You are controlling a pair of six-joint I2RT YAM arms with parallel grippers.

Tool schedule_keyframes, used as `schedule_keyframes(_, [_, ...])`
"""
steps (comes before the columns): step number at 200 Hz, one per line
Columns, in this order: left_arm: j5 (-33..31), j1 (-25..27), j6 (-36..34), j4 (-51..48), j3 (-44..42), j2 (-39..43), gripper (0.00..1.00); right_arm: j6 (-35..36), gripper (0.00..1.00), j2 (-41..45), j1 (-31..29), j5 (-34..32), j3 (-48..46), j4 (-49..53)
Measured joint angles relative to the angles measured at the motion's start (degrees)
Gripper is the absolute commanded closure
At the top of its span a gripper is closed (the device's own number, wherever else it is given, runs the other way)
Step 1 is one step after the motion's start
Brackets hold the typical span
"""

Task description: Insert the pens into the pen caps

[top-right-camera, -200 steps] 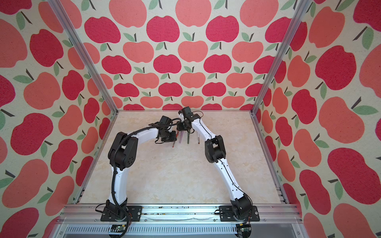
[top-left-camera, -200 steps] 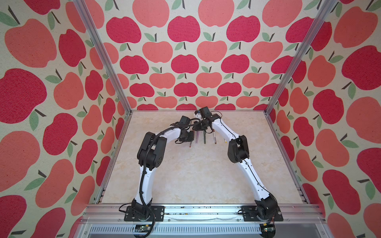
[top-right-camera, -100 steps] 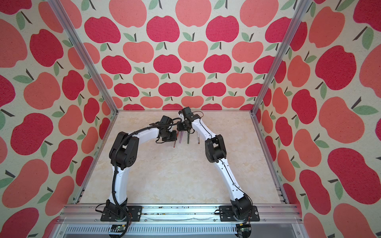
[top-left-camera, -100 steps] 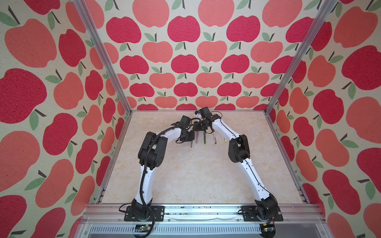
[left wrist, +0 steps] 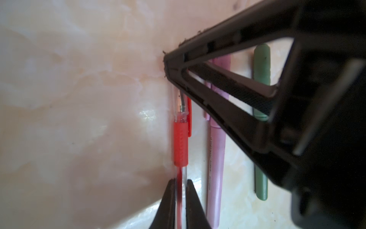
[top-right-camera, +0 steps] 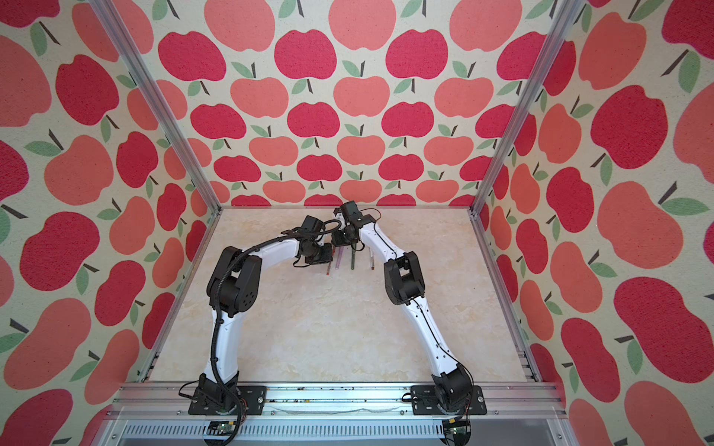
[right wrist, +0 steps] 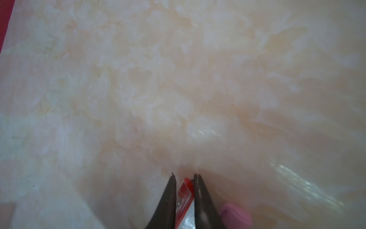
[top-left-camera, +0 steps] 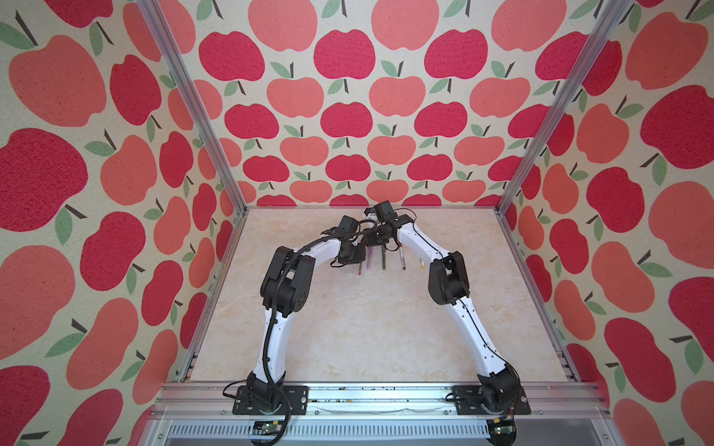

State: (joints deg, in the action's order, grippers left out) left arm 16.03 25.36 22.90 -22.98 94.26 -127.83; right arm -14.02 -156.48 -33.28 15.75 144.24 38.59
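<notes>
Three walls [top-left-camera: 347, 116] papered with red and coral apples on cream enclose a glossy, cream marble-patterned tabletop [top-left-camera: 367, 328]. At the back corners stand aluminium posts [top-left-camera: 198, 116], and an aluminium rail [top-left-camera: 386, 394] runs along the front. The light is soft and even.

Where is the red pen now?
In both top views the red pen is the leftmost pen, beside the pink pen, clamped in the left gripper.

Both top views look down from high in front — wrist views sit close, sharing the red cap [right wrist: 185, 190].
</notes>
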Motion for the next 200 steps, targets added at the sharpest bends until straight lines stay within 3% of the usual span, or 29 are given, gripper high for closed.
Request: schedule_keyframes(200, [4.7,-2.1,0.0,-3.3,3.3,-1.9,0.97,0.1,0.83,2.8,-0.4,-1.1,-5.1,-2.8])
